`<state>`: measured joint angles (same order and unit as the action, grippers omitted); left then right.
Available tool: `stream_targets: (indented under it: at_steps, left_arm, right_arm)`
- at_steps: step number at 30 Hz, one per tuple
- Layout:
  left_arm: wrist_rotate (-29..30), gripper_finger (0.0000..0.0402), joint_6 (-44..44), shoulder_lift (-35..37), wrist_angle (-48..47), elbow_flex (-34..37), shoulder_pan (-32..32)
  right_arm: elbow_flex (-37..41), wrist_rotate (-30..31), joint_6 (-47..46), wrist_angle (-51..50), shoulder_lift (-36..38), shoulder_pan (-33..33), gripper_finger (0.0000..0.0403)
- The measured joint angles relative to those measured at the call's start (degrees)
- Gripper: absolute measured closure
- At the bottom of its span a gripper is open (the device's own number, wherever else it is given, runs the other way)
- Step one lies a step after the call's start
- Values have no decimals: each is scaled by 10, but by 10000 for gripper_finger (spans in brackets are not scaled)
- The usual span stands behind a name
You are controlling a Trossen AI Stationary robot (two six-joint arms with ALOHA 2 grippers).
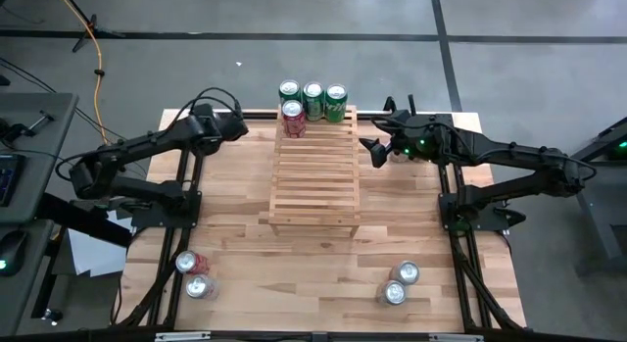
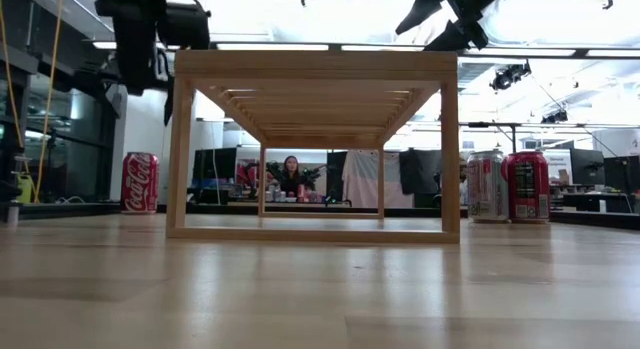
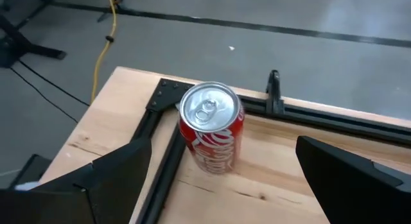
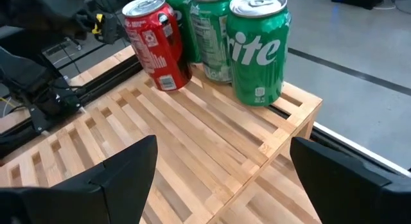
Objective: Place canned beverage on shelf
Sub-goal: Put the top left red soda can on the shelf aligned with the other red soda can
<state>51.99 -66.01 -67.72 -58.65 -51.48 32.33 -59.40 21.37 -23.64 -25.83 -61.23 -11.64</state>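
Observation:
A red cola can stands upright on the table's far left corner, also in the low view; the left arm hides it in the high view. My left gripper hangs open above and beside it, touching nothing. The wooden slatted shelf stands mid-table. On its far end stand three green cans and a red can. My right gripper hovers open off the shelf's far right corner, facing those cans.
Two cans stand near the table's front left and two more at the front right. In the low view a silver can and a red can stand right of the shelf. A black frame rail runs along the table's edge.

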Motion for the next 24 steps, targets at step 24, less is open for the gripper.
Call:
stream_targets:
  at_steps: [24]
  left_arm:
    - [-14,21,25,-19,298,160,129]
  right_arm:
    - [0,0,-9,-10,0,0,61]
